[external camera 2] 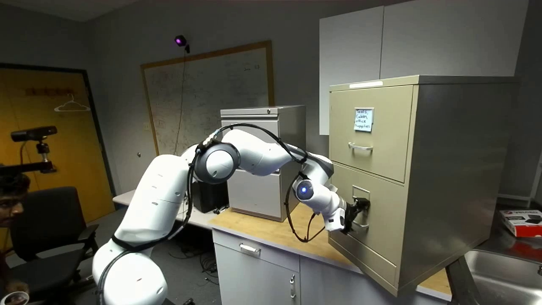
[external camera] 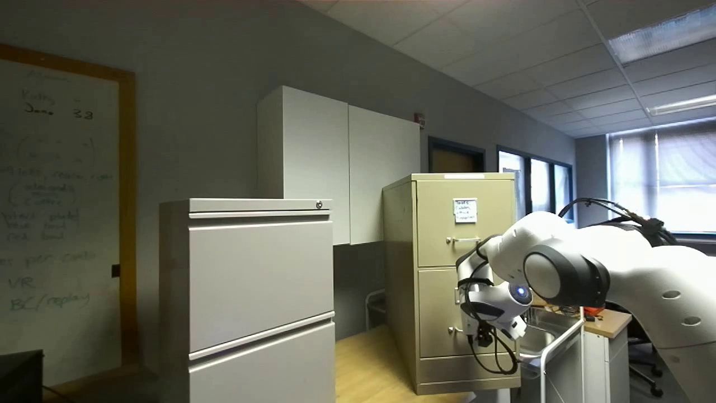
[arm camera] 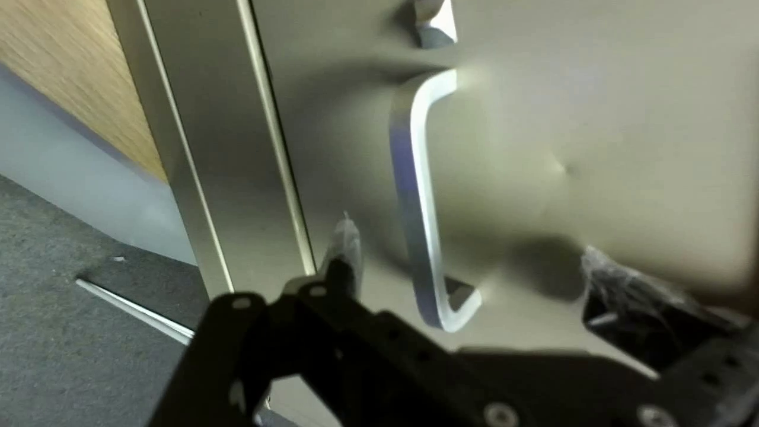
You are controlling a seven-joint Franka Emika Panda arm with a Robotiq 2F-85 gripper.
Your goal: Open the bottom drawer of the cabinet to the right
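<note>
1. The gripper [arm camera: 470, 249] is nearest in the wrist view, its black fingers [arm camera: 628, 311] spread wide with the handle [arm camera: 422, 196] between them in that view; whether either finger touches it, I cannot tell.
2. The handle is a silvery bar bent in at both ends, fixed to the bottom drawer [external camera 2: 387, 212], which looks closed, flush with the face around it. A small metal catch [arm camera: 436, 24] sits just beside the bar.
3. The cabinet [external camera 2: 453, 169] is tall, narrow, beige-tan metal – its side in shadow. Its top drawer [external camera 2: 383, 156] has a matching handle and a label card [external camera 2: 363, 120] handwritten "Tools, Cables, office supplies".
4. It stands upright on the wood-topped counter [external camera 2: 271, 231], its front jutting past the edge. The white arm [external camera 2: 258, 154] is arched, its wrist end by the bottom drawer.
5. A wider light-grey cabinet [external camera: 260, 280] shares that counter. On the tan one's far side is a steel sink [external camera 2: 499, 275], with a red-and-white box [external camera 2: 523, 222] near it.
6. Around them: white wall cupboards [external camera: 316, 162], a framed whiteboard [external camera 2: 211, 93], a yellow door [external camera 2: 42, 148], a black chair [external camera 2: 46, 224] – and a person [external camera 2: 10, 195] partly out of frame.
</note>
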